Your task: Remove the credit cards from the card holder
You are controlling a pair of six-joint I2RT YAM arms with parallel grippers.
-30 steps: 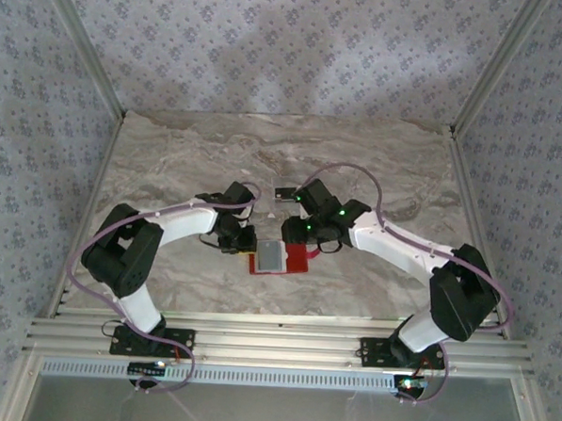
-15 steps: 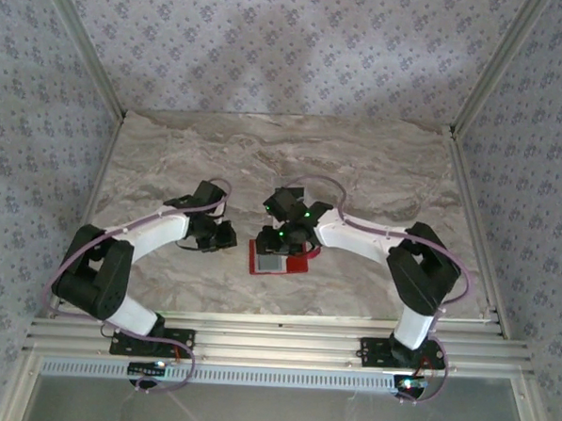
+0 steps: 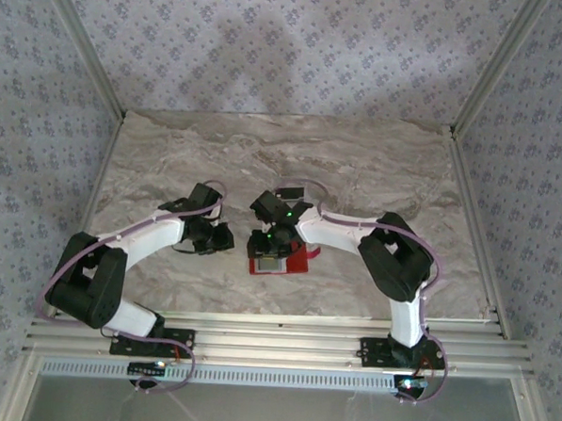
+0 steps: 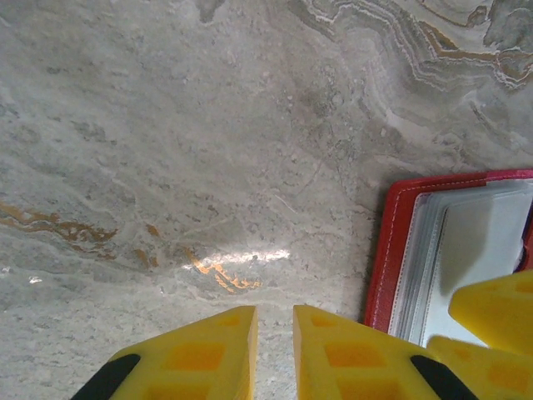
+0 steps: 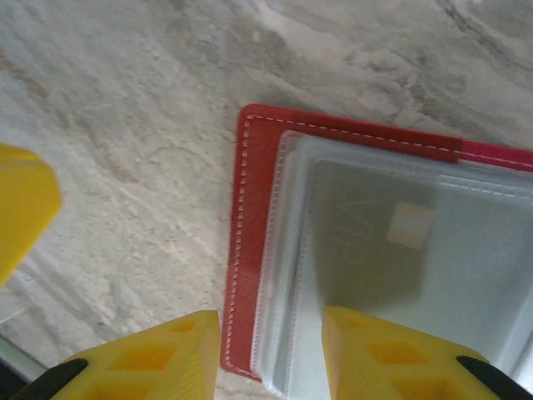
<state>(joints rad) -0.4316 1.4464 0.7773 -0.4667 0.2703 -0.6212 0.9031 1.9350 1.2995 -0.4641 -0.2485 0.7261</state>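
Since a second ago both arms are sitting further left: the right gripper is now hovering over the left part of the card holder, and the left gripper is standing off to that holder's left. The holder is lying where it was.

Right gripper: its fingers are standing spread, pinching nothing, straddling the holder's red stitched edge from above. Just beyond the fingertips a greyish credit card is showing through the clear pocket, tucked inside.

Left gripper: its fingers are standing a narrow slit apart, empty, over bare marbled table. The holder's corner is lying to their right.
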